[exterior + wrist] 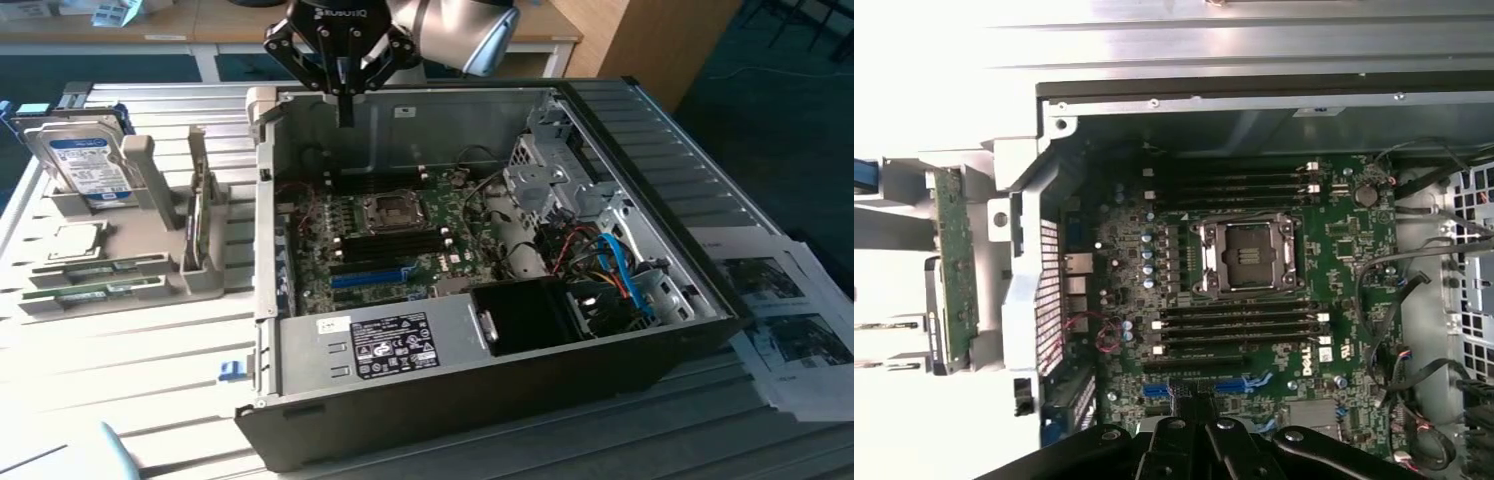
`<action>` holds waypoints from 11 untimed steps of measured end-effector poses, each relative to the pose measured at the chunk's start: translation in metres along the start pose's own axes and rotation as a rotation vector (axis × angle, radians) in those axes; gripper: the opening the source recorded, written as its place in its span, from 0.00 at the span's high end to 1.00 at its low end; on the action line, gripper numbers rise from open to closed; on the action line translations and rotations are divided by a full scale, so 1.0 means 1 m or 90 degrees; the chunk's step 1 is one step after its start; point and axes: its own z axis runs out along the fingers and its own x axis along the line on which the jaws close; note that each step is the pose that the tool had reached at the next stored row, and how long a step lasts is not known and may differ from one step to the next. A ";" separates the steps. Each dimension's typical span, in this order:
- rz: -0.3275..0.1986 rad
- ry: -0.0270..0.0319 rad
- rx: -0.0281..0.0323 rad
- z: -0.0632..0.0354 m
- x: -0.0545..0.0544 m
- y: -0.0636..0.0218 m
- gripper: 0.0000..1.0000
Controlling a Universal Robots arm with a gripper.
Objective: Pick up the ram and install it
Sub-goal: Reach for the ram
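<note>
**Component.** The ram is a long green board. It stands on edge in the grey holder outside the computer case, at about 9 o'clock from the motherboard in the exterior view.

**Handling (judged).**
- Light and stiff, but thin and fragile.
- The chips and the contact edge should not be pinched.
- The safest hold is across the two flat faces near the middle of the upper free edge. This keeps the stick from tipping in the grip.
- The smooth faces may slip under a weak squeeze.

**Nearby parts.** A hard drive stands at the holder's far end. The black memory slots on the motherboard look unoccupied.

**Arm pose.** The gripper points straight down above the motherboard. Its fingers are pressed together with nothing between them. The ram lies at roughly 8 o'clock from the gripper, well apart and untouched.
</note>
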 end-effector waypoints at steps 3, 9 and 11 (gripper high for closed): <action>0.000 0.0000 0.0000 -0.0002 0.008 -0.0006 0.90; 0.000 0.0000 0.0000 -0.0006 0.023 -0.0017 0.90; 0.000 0.0000 0.0000 -0.0007 0.028 -0.0021 0.90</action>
